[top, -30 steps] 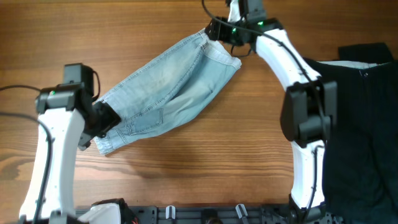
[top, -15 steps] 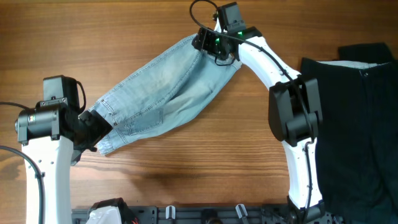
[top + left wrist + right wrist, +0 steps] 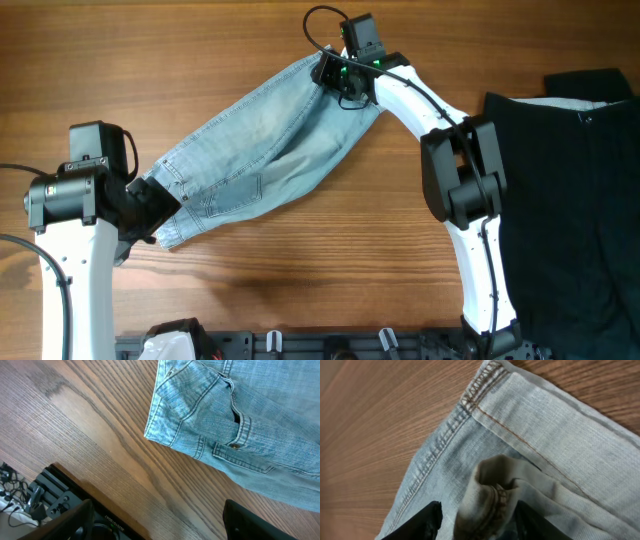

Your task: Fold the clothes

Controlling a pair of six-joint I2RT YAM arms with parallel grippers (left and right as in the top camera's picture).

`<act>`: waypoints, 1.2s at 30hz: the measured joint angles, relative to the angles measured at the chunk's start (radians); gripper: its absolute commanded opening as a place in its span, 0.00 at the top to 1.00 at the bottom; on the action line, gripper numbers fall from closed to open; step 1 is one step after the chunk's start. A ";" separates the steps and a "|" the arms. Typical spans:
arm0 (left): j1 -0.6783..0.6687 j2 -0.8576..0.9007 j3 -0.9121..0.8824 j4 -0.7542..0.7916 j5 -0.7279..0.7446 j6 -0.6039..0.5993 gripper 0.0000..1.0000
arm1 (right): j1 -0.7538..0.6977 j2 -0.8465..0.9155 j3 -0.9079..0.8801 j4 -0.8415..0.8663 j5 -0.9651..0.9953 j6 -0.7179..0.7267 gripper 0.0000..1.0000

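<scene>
Wooden table (image 3: 300, 270) under faded, creased denim shorts (image 3: 270, 140)

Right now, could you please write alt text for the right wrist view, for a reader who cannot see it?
The right hand is closing on a bunched fold of the light blue denim shorts with its two dark fingers. Beyond the fold, their stitched hem lies flat on the wooden table.

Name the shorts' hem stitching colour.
Orange-tan, on the light blue faded denim shorts; right wrist view shows it best.
</scene>
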 measured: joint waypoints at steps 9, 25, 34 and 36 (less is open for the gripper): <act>0.000 0.000 0.000 -0.009 0.000 -0.003 0.16 | -0.011 -0.002 0.000 -0.059 0.025 -0.054 0.96; 0.105 0.003 -0.187 0.311 0.151 -0.345 0.18 | -0.087 -0.272 -0.005 -0.227 0.015 -0.350 0.96; 0.195 0.163 -0.199 0.421 0.192 -0.352 0.16 | -0.085 -0.272 -0.005 -0.144 0.014 -0.347 0.94; 0.195 0.179 -0.200 0.421 0.190 -0.337 0.14 | -0.080 -0.266 -0.005 -0.100 0.021 -0.322 0.40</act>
